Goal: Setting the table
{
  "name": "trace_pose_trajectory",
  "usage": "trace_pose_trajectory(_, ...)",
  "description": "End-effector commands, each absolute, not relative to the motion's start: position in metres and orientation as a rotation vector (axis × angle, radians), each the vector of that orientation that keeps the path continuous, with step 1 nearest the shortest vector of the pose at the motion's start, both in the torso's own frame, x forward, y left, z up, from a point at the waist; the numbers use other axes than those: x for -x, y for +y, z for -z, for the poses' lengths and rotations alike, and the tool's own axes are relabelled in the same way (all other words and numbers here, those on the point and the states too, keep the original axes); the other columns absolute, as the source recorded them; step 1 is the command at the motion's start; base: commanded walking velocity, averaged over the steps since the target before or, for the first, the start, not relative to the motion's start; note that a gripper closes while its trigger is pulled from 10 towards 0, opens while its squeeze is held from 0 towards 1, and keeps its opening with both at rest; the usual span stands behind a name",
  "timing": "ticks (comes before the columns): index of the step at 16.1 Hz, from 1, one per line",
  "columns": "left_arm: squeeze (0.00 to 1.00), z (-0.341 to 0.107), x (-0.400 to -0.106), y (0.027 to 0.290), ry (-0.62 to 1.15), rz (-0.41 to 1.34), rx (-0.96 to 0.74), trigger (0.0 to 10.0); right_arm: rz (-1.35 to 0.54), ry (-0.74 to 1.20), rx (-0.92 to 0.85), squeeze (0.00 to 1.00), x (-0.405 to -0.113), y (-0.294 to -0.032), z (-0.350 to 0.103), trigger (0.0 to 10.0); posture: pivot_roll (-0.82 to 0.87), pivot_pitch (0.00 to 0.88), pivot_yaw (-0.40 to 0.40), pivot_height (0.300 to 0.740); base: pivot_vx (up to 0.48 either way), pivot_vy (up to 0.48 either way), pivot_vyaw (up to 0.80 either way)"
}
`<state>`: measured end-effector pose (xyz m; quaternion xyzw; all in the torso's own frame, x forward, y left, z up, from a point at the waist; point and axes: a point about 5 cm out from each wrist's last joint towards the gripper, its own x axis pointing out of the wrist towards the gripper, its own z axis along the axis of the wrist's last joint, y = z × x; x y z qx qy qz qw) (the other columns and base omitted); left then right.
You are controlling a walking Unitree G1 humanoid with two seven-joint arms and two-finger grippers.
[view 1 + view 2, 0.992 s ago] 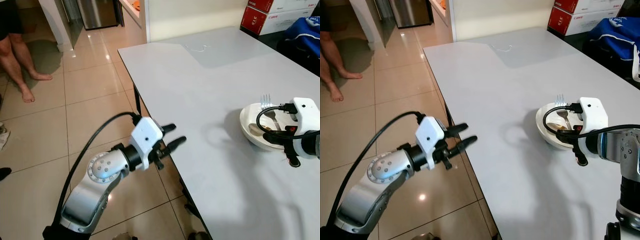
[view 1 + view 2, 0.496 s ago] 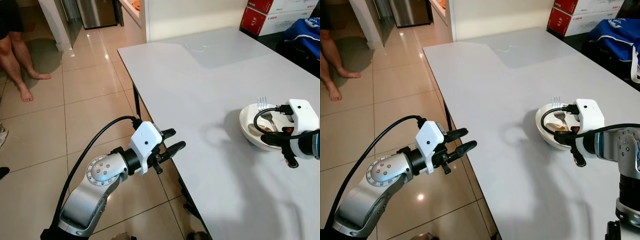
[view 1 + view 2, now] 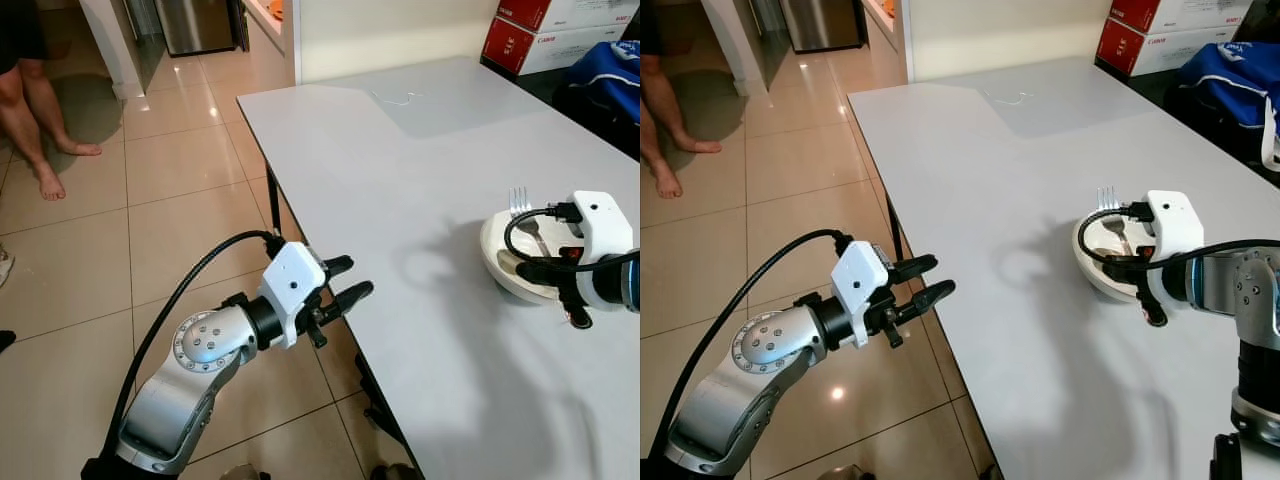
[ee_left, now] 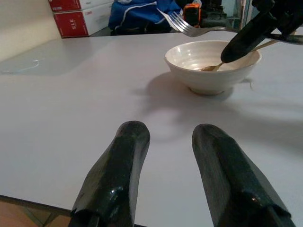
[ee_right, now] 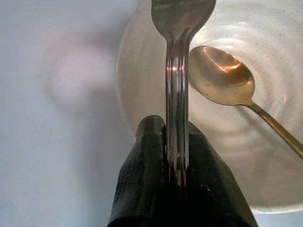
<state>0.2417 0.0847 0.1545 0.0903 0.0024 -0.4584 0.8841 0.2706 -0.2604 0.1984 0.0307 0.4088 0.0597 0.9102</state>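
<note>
Glossy beige floor tiles are stretching across the robot's left side, where a person's bare legs are standing at the far corner near a steel appliance. Beside the tiles, a long pale grey table is running away from the camera, with a thin bit of clear wrap lying at its far end. Off the table's near left edge, the left gripper is hovering over the floor with its two black fingers spread apart and holding nothing, pointing toward the tabletop. Further right, a white bowl is sitting on the table near its right side, and a golden spoon is lying inside it with its handle leaning on the rim. Over the bowl, the right gripper is pinching the handle of a silver fork tightly between its closed fingers, the tines reaching out above the bowl's far rim. Beyond the table on the right, red and white boxes and a blue bag are resting.
</note>
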Motion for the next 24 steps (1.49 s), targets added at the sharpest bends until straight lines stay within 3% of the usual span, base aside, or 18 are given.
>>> trace_pose_trajectory(1, 0.00, -0.1557, -0.2390, 0.0827, 0.004, 0.966, -0.188, 10.0, -0.122, 0.834, -0.051, 0.00, -0.2726, -0.2613, -0.2058, 2.6, -0.05, 0.035, -0.028, 0.740, 0.000, 0.000, 0.00)
trace_pose_trajectory(2, 0.00, -0.1556, -0.2391, 0.0825, 0.003, 0.965, -0.188, 10.0, -0.119, 0.835, -0.050, 0.00, -0.2728, -0.2618, -0.2060, 2.4, -0.05, 0.034, -0.029, 0.740, 0.000, 0.000, 0.00)
trace_pose_trajectory(5, 0.00, -0.1556, -0.2392, 0.0822, 0.003, 0.965, -0.188, 10.0, -0.111, 0.836, -0.049, 0.00, -0.2731, -0.2627, -0.2063, 0.0, -0.05, 0.032, -0.029, 0.740, 0.000, 0.000, 0.00)
trace_pose_trajectory(11, 0.00, -0.1556, -0.2395, 0.0827, 0.004, 0.968, -0.192, 10.0, -0.107, 0.834, -0.048, 0.00, -0.2737, -0.2622, -0.2065, 0.0, -0.05, 0.031, -0.026, 0.740, 0.000, 0.000, 0.00)
trace_pose_trajectory(12, 0.00, -0.1554, -0.2392, 0.0828, 0.004, 0.969, -0.193, 10.0, -0.108, 0.832, -0.033, 0.00, -0.2734, -0.2609, -0.2069, 2.4, -0.05, 0.032, -0.025, 0.740, 0.000, 0.000, 0.00)
trace_pose_trajectory(13, 0.00, -0.1552, -0.2391, 0.0829, 0.005, 0.969, -0.194, 10.0, -0.110, 0.833, -0.014, 0.00, -0.2731, -0.2595, -0.2071, 10.0, -0.05, 0.032, -0.025, 0.740, 0.000, 0.000, 0.00)
trace_pose_trajectory(15, 0.00, -0.1549, -0.2391, 0.0829, 0.007, 0.969, -0.196, 10.0, -0.108, 0.835, -0.006, 0.00, -0.2729, -0.2585, -0.2061, 10.0, -0.05, 0.034, -0.026, 0.740, 0.000, 0.000, 0.00)
trace_pose_trajectory(16, 0.00, -0.1549, -0.2388, 0.0829, 0.008, 0.970, -0.196, 10.0, -0.107, 0.838, -0.009, 0.05, -0.2728, -0.2585, -0.2051, 10.0, -0.05, 0.035, -0.027, 0.740, 0.000, 0.000, 0.00)
trace_pose_trajectory(17, 0.00, -0.1549, -0.2384, 0.0829, 0.008, 0.970, -0.195, 10.0, -0.104, 0.839, -0.013, 0.38, -0.2728, -0.2588, -0.2046, 10.0, -0.05, 0.036, -0.028, 0.740, 0.000, 0.000, 0.00)
trace_pose_trajectory(18, 0.00, -0.1547, -0.2381, 0.0828, 0.009, 0.970, -0.195, 10.0, -0.103, 0.837, -0.020, 0.53, -0.2733, -0.2591, -0.2047, 10.0, -0.05, 0.036, -0.028, 0.740, 0.000, 0.000, 0.00)
trace_pose_trajectory(24, 0.00, -0.1544, -0.2381, 0.0826, 0.011, 0.969, -0.194, 10.0, -0.077, 0.826, -0.043, 0.72, -0.2759, -0.2614, -0.2062, 10.0, -0.05, 0.038, -0.030, 0.740, 0.000, 0.000, 0.00)
